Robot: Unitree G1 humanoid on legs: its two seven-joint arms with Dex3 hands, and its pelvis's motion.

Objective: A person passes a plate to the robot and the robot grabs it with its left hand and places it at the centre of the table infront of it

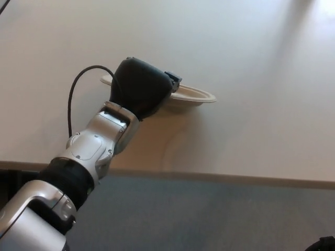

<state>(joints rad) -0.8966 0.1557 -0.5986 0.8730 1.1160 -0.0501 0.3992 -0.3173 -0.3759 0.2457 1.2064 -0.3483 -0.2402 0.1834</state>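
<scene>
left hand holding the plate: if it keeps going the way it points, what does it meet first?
Likely nothing but bare table. The left hand, shut on the plate, points up-right across open tabletop; height above it is unclear.

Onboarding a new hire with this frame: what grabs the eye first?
The black left hand, left of centre, shut on the near edge of a pale plate held tilted over the table. Next, the silver forearm running up from the bottom-left corner, with a black cable looping beside the wrist. The right hand is out of view.
</scene>
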